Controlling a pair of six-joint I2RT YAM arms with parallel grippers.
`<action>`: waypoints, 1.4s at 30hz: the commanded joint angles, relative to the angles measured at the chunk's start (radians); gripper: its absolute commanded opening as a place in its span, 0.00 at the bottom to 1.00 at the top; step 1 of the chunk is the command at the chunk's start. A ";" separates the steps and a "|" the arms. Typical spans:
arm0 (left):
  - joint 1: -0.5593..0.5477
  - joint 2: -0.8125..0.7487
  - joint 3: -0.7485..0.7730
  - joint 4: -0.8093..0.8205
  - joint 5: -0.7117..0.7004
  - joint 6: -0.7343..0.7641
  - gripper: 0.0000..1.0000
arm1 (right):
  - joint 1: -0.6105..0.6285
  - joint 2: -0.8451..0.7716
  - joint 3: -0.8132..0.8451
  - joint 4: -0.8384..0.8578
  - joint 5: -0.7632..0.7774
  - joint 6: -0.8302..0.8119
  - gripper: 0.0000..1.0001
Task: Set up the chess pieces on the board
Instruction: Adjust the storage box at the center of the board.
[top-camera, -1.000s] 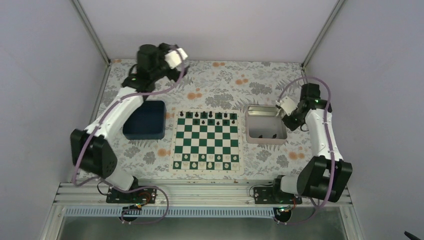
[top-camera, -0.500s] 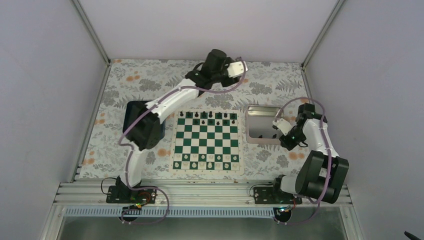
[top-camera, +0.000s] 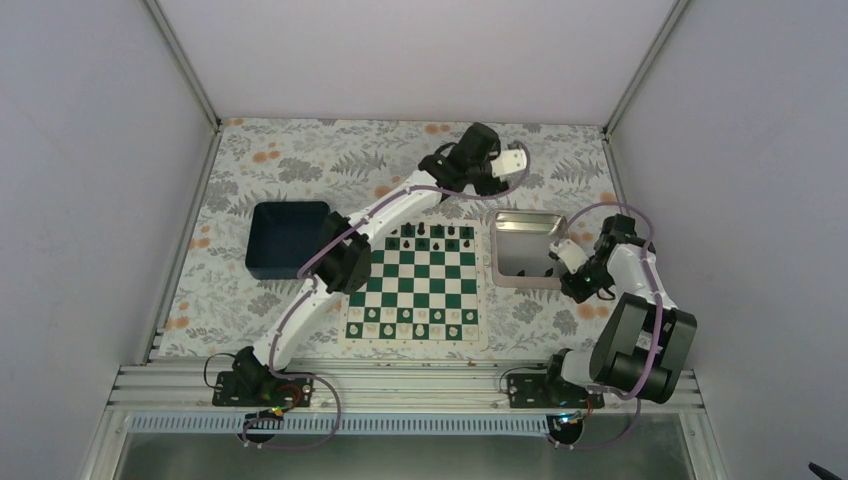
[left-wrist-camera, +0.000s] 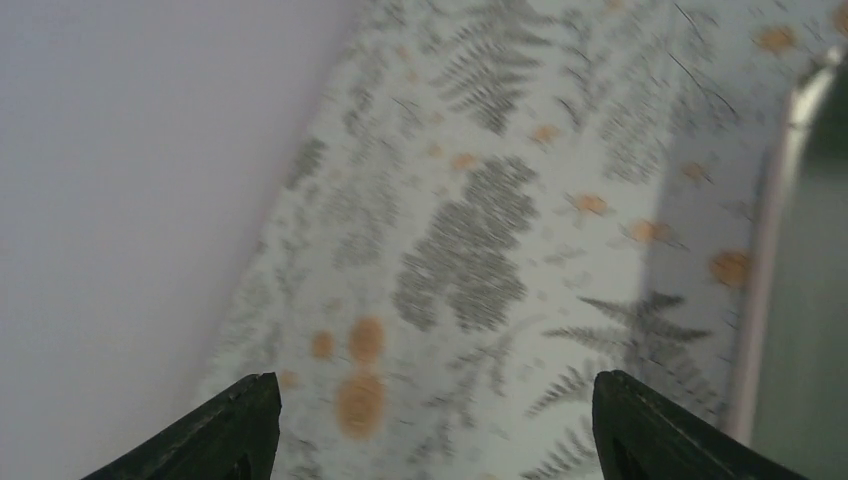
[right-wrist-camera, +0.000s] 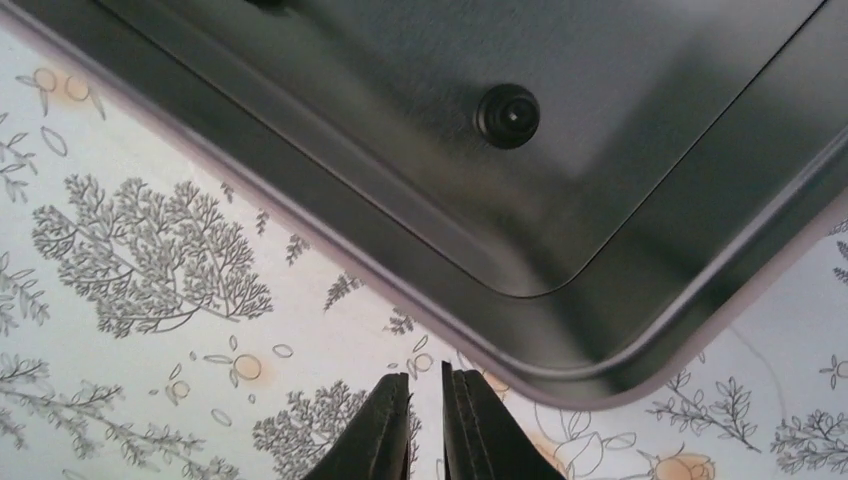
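The green and white board (top-camera: 412, 285) lies mid-table. Several black chess pieces (top-camera: 437, 233) stand along its far edge. More black pieces sit inside the silver tray (right-wrist-camera: 640, 250), one seen from above in the right wrist view. My left gripper (top-camera: 518, 157) hangs past the board's far right corner, behind the tray (top-camera: 497, 250). It is wide open (left-wrist-camera: 435, 385) over bare patterned cloth, holding nothing. My right gripper (top-camera: 562, 254) is at the tray's near right corner. Its tips (right-wrist-camera: 425, 378) stand a narrow slit apart over the cloth, just outside the rim, with nothing between them.
A dark blue bin (top-camera: 288, 238) stands left of the board. White pieces (top-camera: 412, 322) fill the board's near rows. The left arm's forearm crosses above the board's far left corner. The tray's rim (left-wrist-camera: 775, 230) runs down the right side of the left wrist view.
The left arm has swung from the far left across to behind the tray. The right gripper has dropped toward the tray's near right corner, and its jaws have parted slightly.
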 joint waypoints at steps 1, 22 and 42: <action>-0.023 -0.002 -0.025 -0.032 -0.033 0.029 0.78 | -0.015 0.026 -0.011 0.069 -0.062 0.018 0.12; -0.107 0.078 -0.012 -0.079 -0.224 0.125 0.93 | -0.015 0.043 -0.031 0.136 -0.109 0.042 0.14; -0.088 0.104 0.014 -0.041 -0.337 0.094 0.94 | -0.015 0.023 -0.039 0.119 -0.113 0.042 0.15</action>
